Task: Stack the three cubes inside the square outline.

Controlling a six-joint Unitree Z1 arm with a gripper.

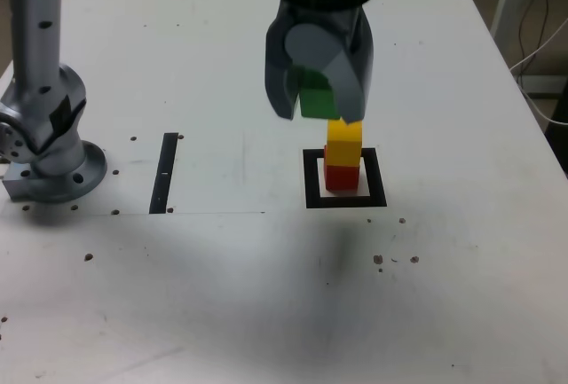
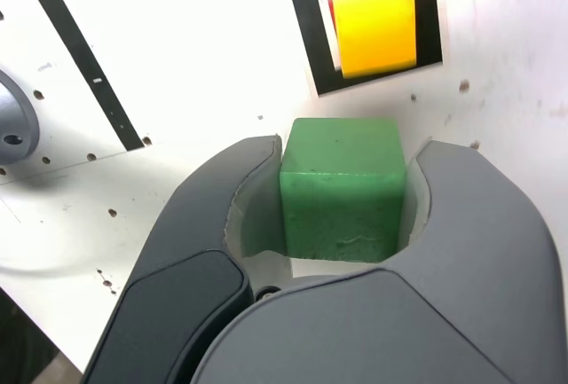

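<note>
- Green cube (image 2: 342, 189) is clamped between the gripper (image 1: 321, 91) jaws, held in the air just above and a bit off to the exterior view's left of the stack.
- Yellow cube (image 1: 343, 141) sits on the red cube (image 1: 342, 176), both inside the square outline (image 1: 311, 180), which lies toward the bench (image 1: 222, 295) edge on the exterior view's right, about mid-depth.
- Your risk: the green cube isn't centred over the yellow one yet; drop it now and it likely catches the edge and tumbles off.
- Coming down too low or sideways could have the wide jaws knock the yellow cube off the red one, or shove the pair out of the outline.
- The yellow cube looks slightly offset on the red one in the wrist view, so the stack may tolerate less.
- Counts: three cubes, one each of red, yellow, green; one square outline; one black bar mark (image 1: 164, 173); one gripper.
</note>
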